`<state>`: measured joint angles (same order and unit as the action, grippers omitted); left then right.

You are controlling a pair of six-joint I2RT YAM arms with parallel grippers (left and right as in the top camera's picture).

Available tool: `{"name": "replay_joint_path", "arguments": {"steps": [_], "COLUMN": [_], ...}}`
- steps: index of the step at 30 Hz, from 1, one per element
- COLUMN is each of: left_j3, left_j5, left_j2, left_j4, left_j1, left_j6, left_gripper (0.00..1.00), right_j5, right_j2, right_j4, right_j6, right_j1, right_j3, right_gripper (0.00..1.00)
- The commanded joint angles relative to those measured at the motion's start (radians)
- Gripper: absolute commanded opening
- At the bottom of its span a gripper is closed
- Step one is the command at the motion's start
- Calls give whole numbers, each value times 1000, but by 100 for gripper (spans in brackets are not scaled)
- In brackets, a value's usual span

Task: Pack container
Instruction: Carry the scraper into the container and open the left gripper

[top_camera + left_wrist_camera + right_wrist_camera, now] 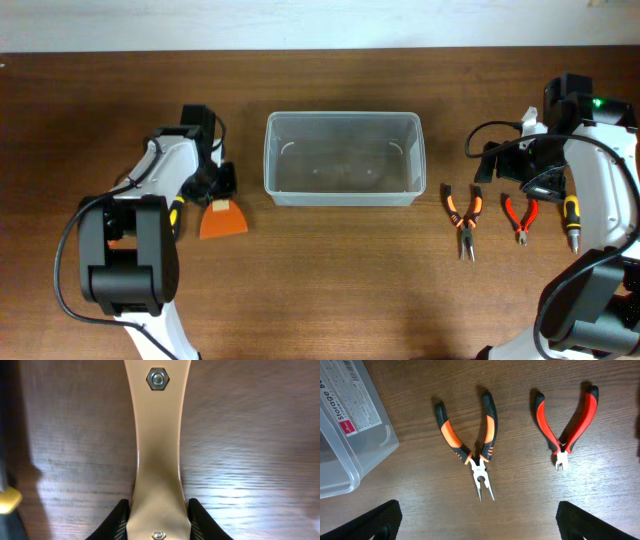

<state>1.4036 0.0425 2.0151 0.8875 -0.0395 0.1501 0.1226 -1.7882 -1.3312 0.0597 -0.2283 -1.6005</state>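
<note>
Container: we find the container at the upper centre of the overhead frame, its long side running across, between the two arms. Nothing shows inside it, so we judge the packing has barely begun.
Left gripper: the left gripper sits at centre left of the overhead frame. In its wrist view the fingers press on both sides of the handle of the scraper, jaws clamped on it.
Scraper: it appears to lie flat on the table, orange blade toward the lower edge. We take it by the narrow handle because the fingers can span that, not the wide blade.
Right gripper: the right gripper hangs over the tools at the right with its jaws wide apart and nothing in them. We read it as free to pick one.
Tools at right: the needle-nose pliers and red cutters lie side by side, not touching, just right of the container. A yellow-handled screwdriver lies further right.
Next: we judge the scraper must be lifted and carried rightward over the rim.
Risk: the broad blade may catch that rim.
</note>
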Motion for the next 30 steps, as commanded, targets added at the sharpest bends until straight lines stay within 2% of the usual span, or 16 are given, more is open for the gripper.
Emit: {"name": "replay_joint_path", "arguments": {"steps": [1, 11, 17, 19, 26, 30], "left_j3": [105, 338, 349, 346, 346, 346], "left_j5": [21, 21, 51, 74, 93, 93], "left_j2": [-106, -258, -253, -241, -127, -45], "left_j4": [0, 3, 9, 15, 18, 14], "left_j1": [-28, -169, -303, -342, -440, -453], "left_j6": [-124, -555, -1030, -1141, -1377, -1400], "left_gripper": [2, 2, 2, 2, 2, 2], "right_j5": [8, 8, 8, 8, 8, 8], "right_j2": [8, 8, 8, 8, 8, 8], "right_j4": [0, 0, 0, 0, 0, 0], "right_j6": [-2, -2, -2, -2, -2, -2], "right_j1": [-1, -1, -1, -1, -1, -1], "right_j3": [5, 5, 5, 5, 5, 5], "right_gripper": [99, 99, 99, 99, 99, 99]}}
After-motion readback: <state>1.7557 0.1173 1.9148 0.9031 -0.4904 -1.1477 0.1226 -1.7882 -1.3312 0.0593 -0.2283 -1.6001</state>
